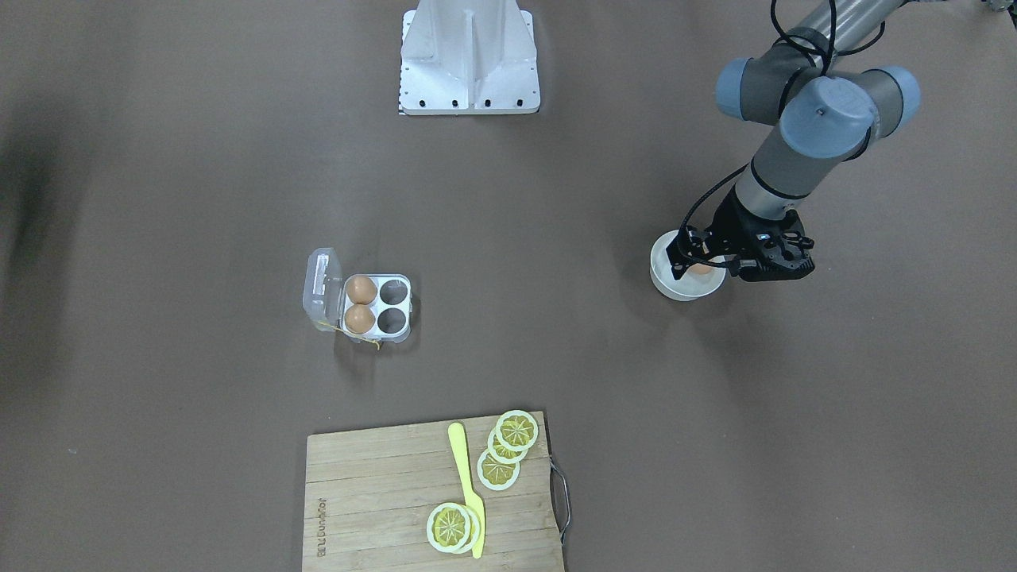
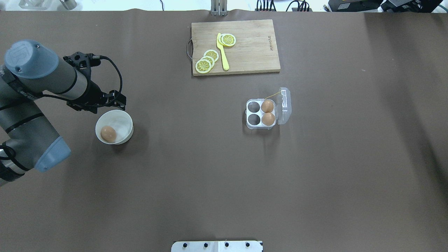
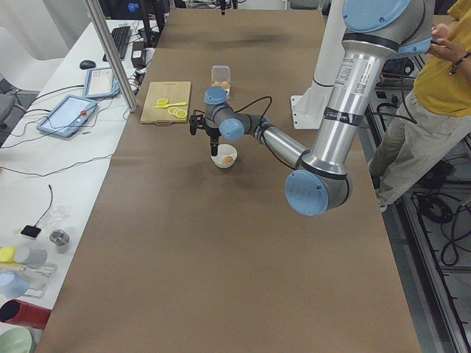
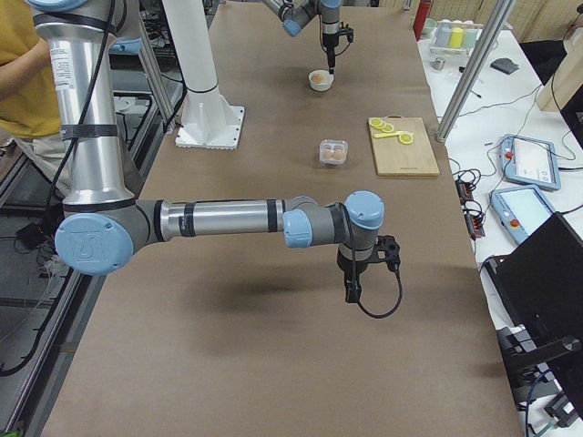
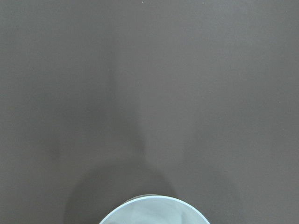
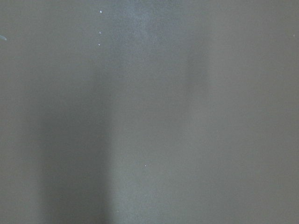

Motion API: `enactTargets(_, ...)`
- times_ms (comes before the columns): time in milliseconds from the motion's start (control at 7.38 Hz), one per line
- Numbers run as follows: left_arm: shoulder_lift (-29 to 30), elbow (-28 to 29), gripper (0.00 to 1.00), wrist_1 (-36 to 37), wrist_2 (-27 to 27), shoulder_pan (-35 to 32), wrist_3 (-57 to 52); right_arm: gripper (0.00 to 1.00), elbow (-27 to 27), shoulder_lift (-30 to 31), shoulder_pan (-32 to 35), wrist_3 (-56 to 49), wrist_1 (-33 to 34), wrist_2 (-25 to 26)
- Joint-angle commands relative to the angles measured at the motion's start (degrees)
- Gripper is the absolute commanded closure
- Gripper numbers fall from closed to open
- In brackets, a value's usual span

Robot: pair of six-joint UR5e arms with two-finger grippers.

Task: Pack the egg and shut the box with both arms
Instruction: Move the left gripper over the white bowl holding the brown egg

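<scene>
The left claw (image 3: pixel 214 150) hangs just above the far rim of the white bowl (image 2: pixel 123 119). Its fingers read as one thin dark stick, but it stands wide open; I cannot tell whether it touches the rim. The right claw (image 4: pixel 351 293) hovers over bare table (image 2: pixel 210 175) far off to the right. It shows only from the side, so its width cannot be told. The egg (image 2: pixel 108 133) lies in the bowl, on the table's left. The box (image 2: pixel 260 112) sits right of centre with its lid (image 2: pixel 285 105) flipped open to the right. Two brown eggs (image 2: pixel 267 105) fill the cells by the lid, and the two left cells are empty. The left wrist view shows only the bowl rim, cut off at the bottom. The right wrist view shows only table.
</scene>
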State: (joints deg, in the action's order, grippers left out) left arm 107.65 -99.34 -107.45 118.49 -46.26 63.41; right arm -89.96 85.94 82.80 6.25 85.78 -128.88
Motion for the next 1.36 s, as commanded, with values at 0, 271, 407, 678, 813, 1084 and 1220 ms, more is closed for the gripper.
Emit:
enactTargets(0, -0.2, -0.4, 0.03, 0.2, -0.4, 0.6, 2.4, 0.00, 0.0, 0.0, 0.0, -0.1, 0.0, 0.0)
enactTargets(271, -1.2, -0.4, 0.03, 0.3, -0.4, 0.9, 3.2, 0.00, 0.0, 0.0, 0.0, -0.1, 0.0, 0.0)
enactTargets(407, -2.3, -0.4, 0.03, 0.3, -0.9, 1.9, 3.1, 0.00, 0.0, 0.0, -0.1, 0.0, 0.0, 0.0)
enactTargets(678, -2.3, -0.5, 0.04, 0.3, -1.2, 3.4, 4.6, 0.00, 0.2, 0.0, -0.3, -0.1, 0.0, 0.0)
enactTargets(813, -2.3, -1.0, 0.04, 0.3, -1.3, 4.0, 5.2, 0.00, 0.3, 0.0, -0.3, -0.1, 0.0, 0.0)
enactTargets(1084, -2.3, -1.0, 0.04, 0.3, -2.1, 4.9, 5.9, 0.00, 0.3, 0.0, -0.4, -0.1, 0.0, 0.0)
enactTargets(1220, -2.3, -0.9, 0.04, 0.3, -2.6, 4.9, 5.9, 0.00, 0.4, 0.0, -0.4, -0.1, 0.0, 0.0)
